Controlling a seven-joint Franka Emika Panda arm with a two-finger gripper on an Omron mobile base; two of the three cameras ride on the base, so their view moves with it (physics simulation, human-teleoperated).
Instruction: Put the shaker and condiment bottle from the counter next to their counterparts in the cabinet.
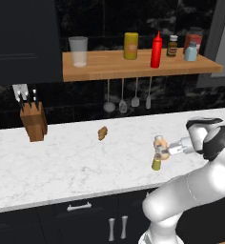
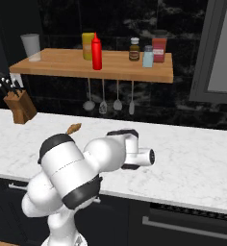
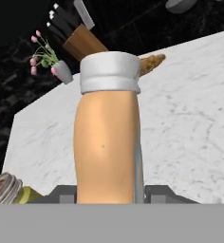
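The big white counter (image 1: pixel 76 162) has grey marble lines and runs from left to right. Above it, on the dark far wall, hangs the cabinet (image 1: pixel 114 66), a long flat plank of light-brown wood. The robot's arm (image 1: pixel 190 195) comes up from the near right and reaches left over the counter. On the far left of the counter stands a brown knife block (image 1: pixel 33 123). On the plank, from left to right, stand a clear cup (image 1: pixel 78 51), a yellow container (image 1: pixel 130 45), a red squeeze bottle (image 1: pixel 156 50), a small dark-brown bottle (image 1: pixel 172 46) and a pale-blue shaker (image 1: pixel 191 51) with a red box (image 1: pixel 194 37) behind it. The condiment bottle (image 3: pixel 108 142), peach-tan with a whitish cap, stands on the counter near the right side. The gripper (image 1: pixel 165 150) is around it, with its jaws drawn in against the bottle's sides, so it seems to have hold of it. The shaker (image 1: pixel 156 163), small and olive green, stands on the counter just beside the bottle, on the near side. A small brown lump (image 1: pixel 102 133) lies on the counter, further left.
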